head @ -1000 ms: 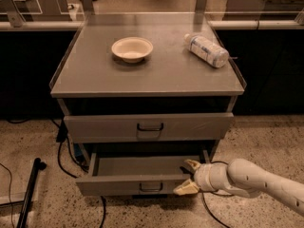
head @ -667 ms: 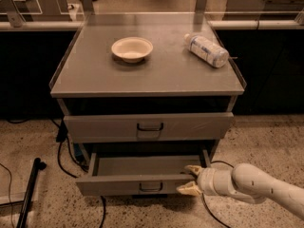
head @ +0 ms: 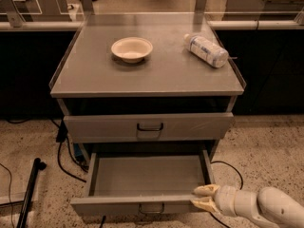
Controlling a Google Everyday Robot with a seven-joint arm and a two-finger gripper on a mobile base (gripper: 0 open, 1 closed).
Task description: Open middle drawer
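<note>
The middle drawer (head: 147, 177) is a grey metal drawer, pulled far out of the cabinet, with a bare inside. Its small dark loop handle (head: 152, 208) sits in the middle of its flat front. My gripper (head: 205, 197) comes in from the lower right. It is at the right end of the drawer's front panel, one cream finger (head: 207, 190) inside the rim and the other on the front face, closed on the panel. The drawer above (head: 149, 126) stands slightly out. The bottom drawer is hidden under the open one.
On the cabinet top (head: 156, 75) stand a white bowl (head: 132, 48) and a plastic bottle (head: 206, 50) lying on its side. Black cables (head: 66, 158) run on the speckled floor at the left, beside a dark pole (head: 28, 194). Desks stand behind.
The middle drawer has slid further out toward the camera. My gripper has moved with it, staying at the right end of its front.
</note>
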